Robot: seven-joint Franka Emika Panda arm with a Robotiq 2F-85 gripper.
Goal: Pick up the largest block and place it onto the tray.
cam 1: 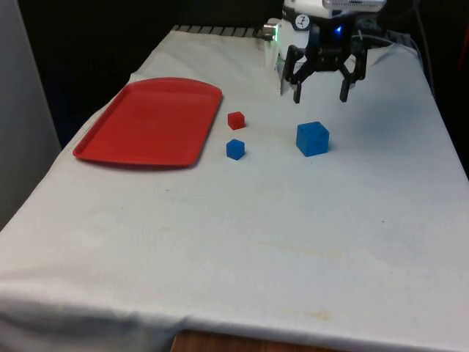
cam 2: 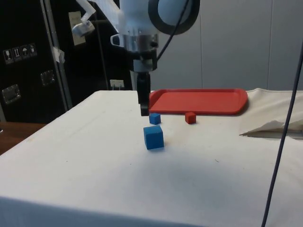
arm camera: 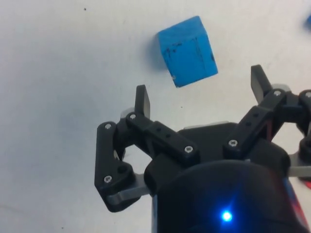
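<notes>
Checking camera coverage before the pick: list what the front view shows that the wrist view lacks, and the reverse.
Front view alone: the red tray on the front view's left, the small red block and small blue block beside it, and the cloth-covered table as a whole.
Wrist view alone: dark marks on the large blue block's faces, seen from close above.
Shared: the open pincer above the cloth, apart from the large blue block, which sits untouched.
</notes>
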